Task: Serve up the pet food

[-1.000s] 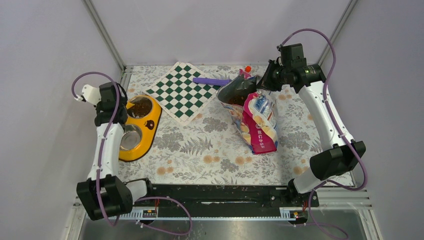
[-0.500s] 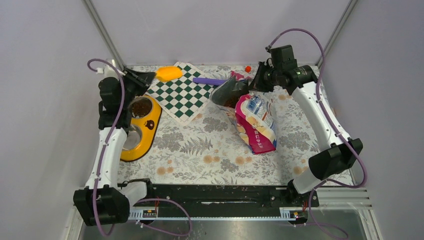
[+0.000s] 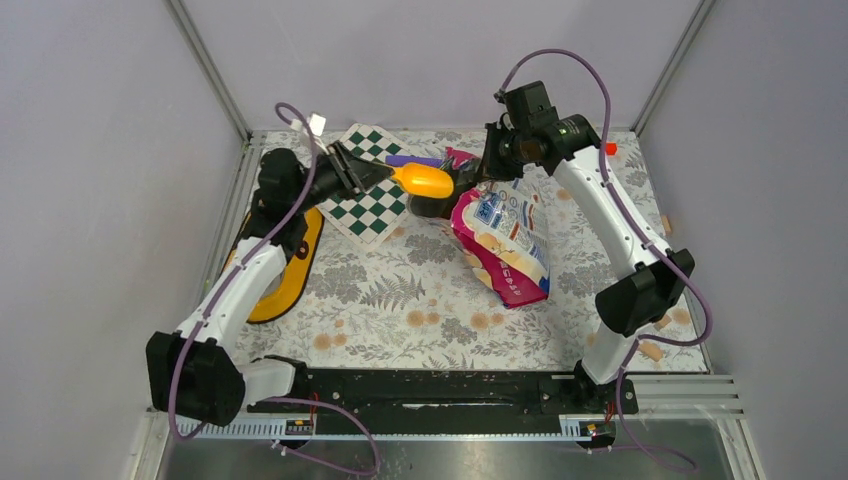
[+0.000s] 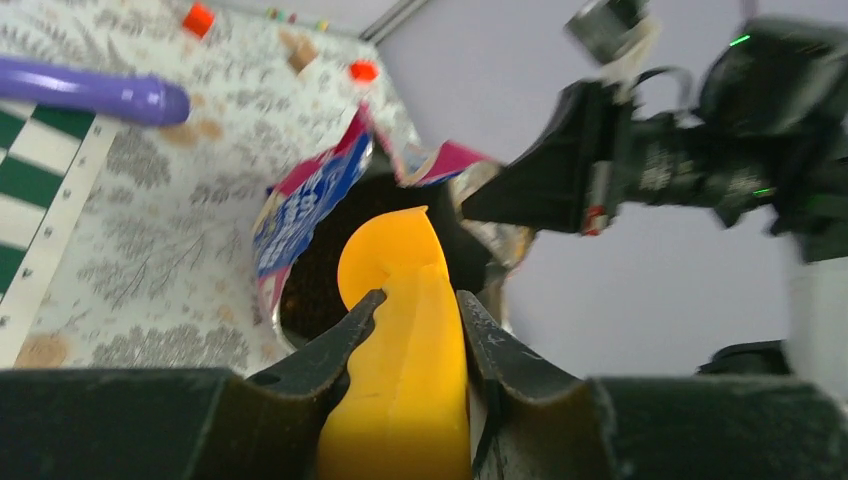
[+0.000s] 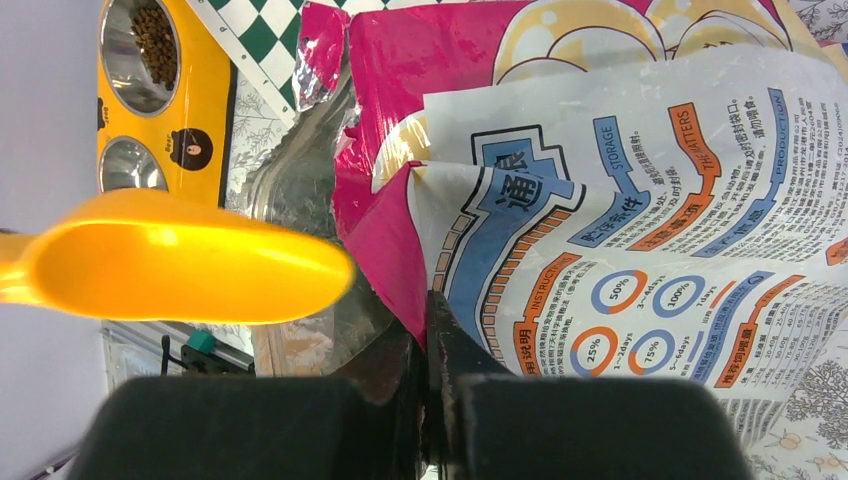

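**Scoop at the mouth of the open bag**

The pet food bag [image 3: 505,245] was a glossy pink-and-blue pouch printed with Chinese text, blue and orange panels and ringed percentage charts. It lay on the floral table [image 3: 400,290] right of centre, bottom end towards the arms. Its torn top was lifted at the far side, showing a silver lining. The left wrist view looked into the open mouth, where dark brown kibble [image 4: 320,285] filled the shadowed inside.

The right gripper [image 5: 430,320] was pinched tight on the bag's top edge, holding the mouth up. The left gripper [image 4: 418,300] was clamped on the handle of an orange scoop [image 3: 425,181], whose bowl sat just at the bag's opening, empty as far as could be seen.

A second before, the left arm had hung over the yellow feeder [image 3: 290,275] at the left edge, and the scoop was mostly hidden. Since then it had swung across the chequered mat [image 3: 375,200] to the bag. The right arm had shifted left, dragging the bag's top that way. The feeder's far bowl held kibble.
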### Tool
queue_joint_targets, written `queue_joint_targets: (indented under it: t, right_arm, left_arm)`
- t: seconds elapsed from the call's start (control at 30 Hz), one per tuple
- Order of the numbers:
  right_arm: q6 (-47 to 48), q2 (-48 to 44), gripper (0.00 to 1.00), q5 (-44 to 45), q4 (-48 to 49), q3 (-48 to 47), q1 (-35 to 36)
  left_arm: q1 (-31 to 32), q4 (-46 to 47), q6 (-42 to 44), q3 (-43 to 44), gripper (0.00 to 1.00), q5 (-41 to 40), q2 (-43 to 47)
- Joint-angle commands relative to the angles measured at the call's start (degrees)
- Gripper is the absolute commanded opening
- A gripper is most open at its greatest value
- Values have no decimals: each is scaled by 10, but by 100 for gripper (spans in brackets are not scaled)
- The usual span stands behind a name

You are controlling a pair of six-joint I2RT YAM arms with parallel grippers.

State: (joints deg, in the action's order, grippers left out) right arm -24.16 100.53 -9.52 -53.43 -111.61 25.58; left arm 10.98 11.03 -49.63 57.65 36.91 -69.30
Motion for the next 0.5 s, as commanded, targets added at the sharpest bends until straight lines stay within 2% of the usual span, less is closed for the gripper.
queue_joint_targets:
  t: [0.0,0.23,0.37,0.47]
  right_arm:
    - [12,7,0,10,37,-40,14]
    - [20,16,0,38,36,-24,30]
    - [33,29,0,56,37,-21,46]
    - [35,34,0,60,40,-18,56]
  left_arm:
    - [49,-103,93,41,0,-76,-40]
    - [113,-144,81,96,0,-122,-144]
    - [152,-226,84,176,0,-185,-221]
    - [173,-251,84,211,0,-193,-263]
